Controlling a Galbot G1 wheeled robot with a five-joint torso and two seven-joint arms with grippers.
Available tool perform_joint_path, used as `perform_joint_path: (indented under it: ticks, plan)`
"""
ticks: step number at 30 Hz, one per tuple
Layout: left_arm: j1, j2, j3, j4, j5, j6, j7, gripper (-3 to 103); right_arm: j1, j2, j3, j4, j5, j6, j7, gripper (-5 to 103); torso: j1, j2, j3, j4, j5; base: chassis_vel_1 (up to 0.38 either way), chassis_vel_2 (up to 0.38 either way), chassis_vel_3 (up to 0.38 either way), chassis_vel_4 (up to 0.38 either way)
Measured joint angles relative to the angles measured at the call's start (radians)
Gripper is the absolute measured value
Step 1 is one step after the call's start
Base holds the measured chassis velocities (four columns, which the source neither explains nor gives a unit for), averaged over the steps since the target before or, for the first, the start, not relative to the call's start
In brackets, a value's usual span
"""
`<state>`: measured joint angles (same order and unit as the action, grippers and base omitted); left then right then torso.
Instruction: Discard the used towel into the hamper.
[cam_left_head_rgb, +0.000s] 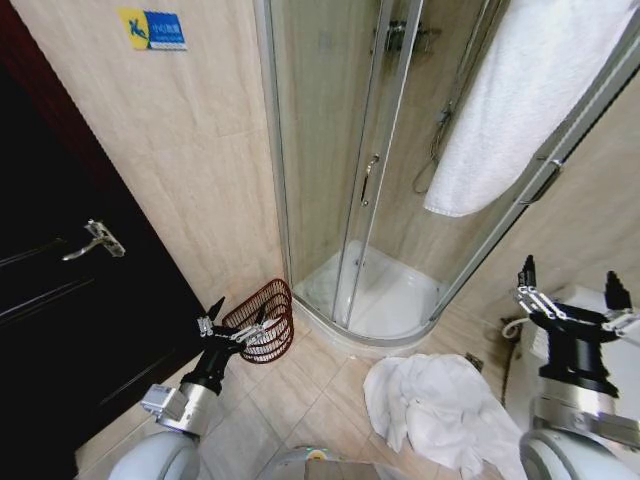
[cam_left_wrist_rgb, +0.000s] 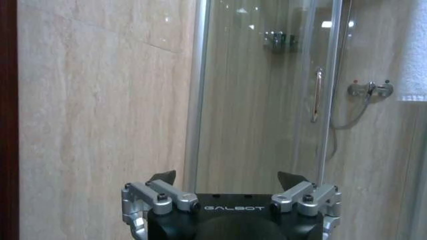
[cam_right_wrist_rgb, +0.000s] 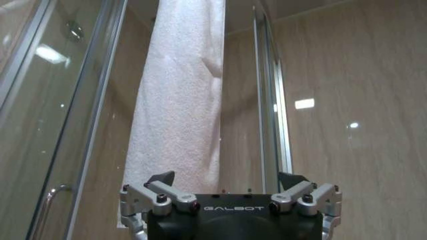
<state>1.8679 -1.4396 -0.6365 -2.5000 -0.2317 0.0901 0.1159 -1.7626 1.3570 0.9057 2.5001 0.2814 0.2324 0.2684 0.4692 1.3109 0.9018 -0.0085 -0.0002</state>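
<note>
The hamper (cam_left_head_rgb: 268, 318), a reddish-brown wire basket, sits on the floor tiles against the beige wall, beside the shower's corner. My left gripper (cam_left_head_rgb: 240, 308) is open just in front of it, low on the left, and faces the wall and glass in the left wrist view (cam_left_wrist_rgb: 227, 176). A crumpled white towel (cam_left_head_rgb: 440, 405) lies on the floor between the two arms. A second white towel (cam_left_head_rgb: 520, 100) hangs over the shower enclosure's top edge. My right gripper (cam_left_head_rgb: 570, 272) is open and empty, raised at the right, and faces that hanging towel (cam_right_wrist_rgb: 180, 100) in the right wrist view (cam_right_wrist_rgb: 227, 176).
A dark door with a metal handle (cam_left_head_rgb: 95, 240) fills the left side. The curved glass shower enclosure (cam_left_head_rgb: 370, 180) with its white tray (cam_left_head_rgb: 390, 300) stands ahead. A white fixture (cam_left_head_rgb: 585, 298) and a hose (cam_left_head_rgb: 510, 330) are near the right arm.
</note>
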Motion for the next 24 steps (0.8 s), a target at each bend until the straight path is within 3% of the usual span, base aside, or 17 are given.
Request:
perform_joint_path:
  ticks: [17,24]
  plan:
    - [0.000,0.000,0.000,0.000,0.000,0.000,0.000,99,0.017,-0.021,0.018,0.000,0.015,0.006,0.002,100,0.000,0.000,0.000,-0.0004,0.0012,-0.175,-0.179,0.163,0.167]
    - [0.000,0.000,0.000,0.000,0.000,0.000,0.000,99,0.022,-0.048,0.040,0.000,0.034,0.018,0.001,100,0.000,0.000,0.000,-0.0003,-0.0007,0.006,-0.041,0.015,0.011]
